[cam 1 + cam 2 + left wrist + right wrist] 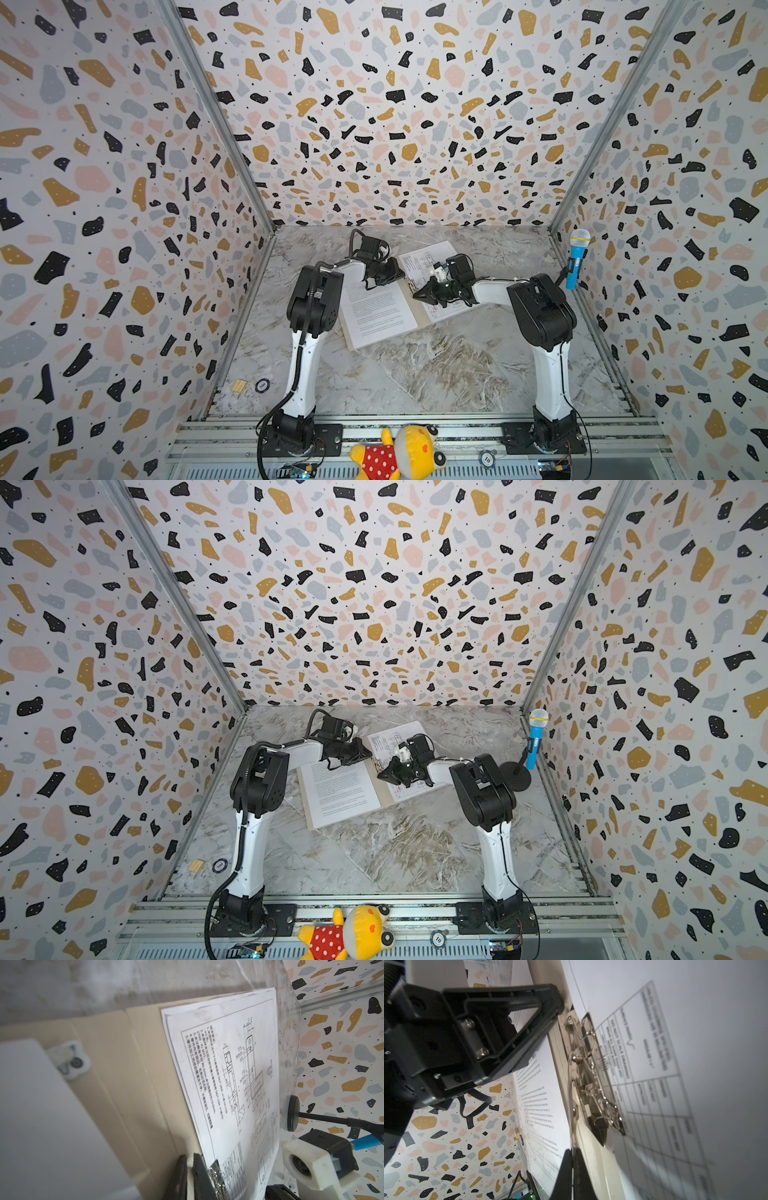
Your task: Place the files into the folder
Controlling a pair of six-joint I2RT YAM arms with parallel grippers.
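Note:
The tan folder (412,309) lies open on the marble table, seen in both top views. A text-covered file (378,311) rests on its left half. A file with line drawings (424,259) rests on its right half, and another sheet's edge shows beneath it (166,1016). A metal clip (591,1076) sits at the spine, over the drawing file's edge. My left gripper (189,1159) is shut, its tips at the spine beside the far end of the clip (216,1176). My right gripper (572,1155) is shut with a thin part of the clip in it, pointing along the spine at the clip's near end.
A blue toy microphone (577,259) on a black stand stands by the right wall. A yellow plush toy (399,453) lies on the front rail. A small wooden block (239,385) and a round token (262,385) sit at the front left.

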